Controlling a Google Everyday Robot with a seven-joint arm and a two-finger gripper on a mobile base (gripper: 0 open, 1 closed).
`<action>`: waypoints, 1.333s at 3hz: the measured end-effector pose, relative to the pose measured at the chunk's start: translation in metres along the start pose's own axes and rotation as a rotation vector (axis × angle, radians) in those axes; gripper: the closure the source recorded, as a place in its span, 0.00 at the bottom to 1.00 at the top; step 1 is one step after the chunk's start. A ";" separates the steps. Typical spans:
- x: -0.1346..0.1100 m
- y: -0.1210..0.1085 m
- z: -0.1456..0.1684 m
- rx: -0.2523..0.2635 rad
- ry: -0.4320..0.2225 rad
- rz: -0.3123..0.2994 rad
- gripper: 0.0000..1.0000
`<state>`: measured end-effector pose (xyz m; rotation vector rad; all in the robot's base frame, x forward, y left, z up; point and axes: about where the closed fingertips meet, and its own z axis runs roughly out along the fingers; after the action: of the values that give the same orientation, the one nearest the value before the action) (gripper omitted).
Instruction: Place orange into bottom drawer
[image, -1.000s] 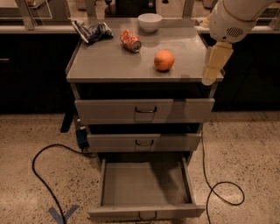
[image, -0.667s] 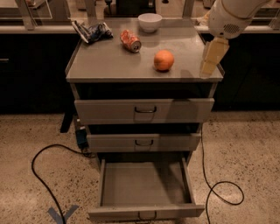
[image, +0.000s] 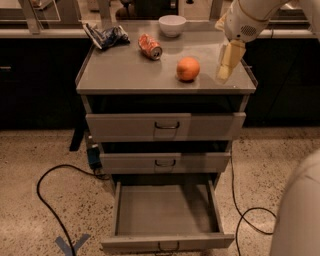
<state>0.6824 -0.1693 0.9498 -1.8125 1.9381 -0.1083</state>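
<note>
The orange (image: 188, 68) sits on the grey cabinet top (image: 125, 70), right of centre. My gripper (image: 225, 74) hangs over the top's right side, just to the right of the orange and apart from it, with its pale fingers pointing down. The bottom drawer (image: 167, 212) is pulled out toward me and its tray is empty. The two upper drawers stand only slightly out.
A crushed orange-red soda can (image: 150, 46), a white bowl (image: 172, 25) and a crumpled dark chip bag (image: 105, 36) lie at the back of the top. Black cables (image: 47, 200) run over the speckled floor on both sides. A dark counter stands behind.
My gripper has moved to the left over the cabinet top, coming closer to the orange. The orange and the drawers have not moved.
</note>
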 end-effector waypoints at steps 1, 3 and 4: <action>-0.029 -0.011 0.029 -0.049 -0.034 -0.052 0.00; -0.029 -0.015 0.052 -0.064 -0.049 -0.055 0.00; -0.033 -0.020 0.082 -0.085 -0.075 -0.068 0.00</action>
<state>0.7334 -0.1186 0.8947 -1.9096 1.8560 0.0206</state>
